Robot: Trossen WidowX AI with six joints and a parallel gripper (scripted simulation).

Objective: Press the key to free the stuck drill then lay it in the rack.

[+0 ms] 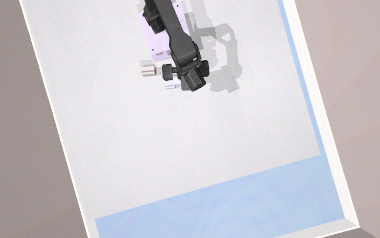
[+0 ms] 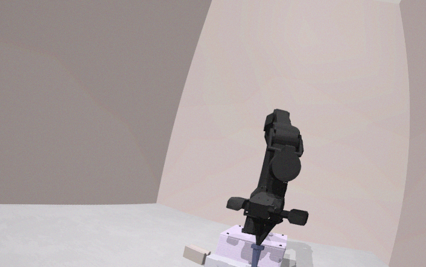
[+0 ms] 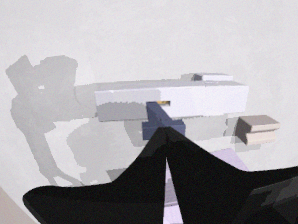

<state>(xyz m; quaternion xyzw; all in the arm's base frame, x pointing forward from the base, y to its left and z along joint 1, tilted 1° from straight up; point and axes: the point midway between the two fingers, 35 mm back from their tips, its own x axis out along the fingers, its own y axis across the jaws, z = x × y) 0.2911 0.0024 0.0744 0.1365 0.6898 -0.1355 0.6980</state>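
Note:
My gripper [image 2: 258, 244] [image 3: 164, 132] is shut and empty, pointing down. Its tips are at the head of the navy T-shaped key [image 2: 256, 257] [image 3: 149, 132], seemingly on or just above it; contact cannot be told. The key stands upright in the white block [image 1: 169, 83] [image 2: 221, 261] [image 3: 217, 100]. A small yellow part [image 3: 163, 102] shows in the block's slot beside the key's stem; whether it belongs to the drill cannot be told. No other part of the drill can be made out. A tan grooved block [image 1: 148, 70] [image 2: 195, 254] [image 3: 256, 131], seemingly the rack, lies beside the white block's end.
The lilac base box [image 1: 156, 42] [image 2: 238, 249] stands close behind the white block, under the arm. A small pale piece [image 3: 215, 77] lies along the white block's far side. A blue strip [image 1: 224, 201] and white border walls [image 1: 316, 98] edge the grey surface.

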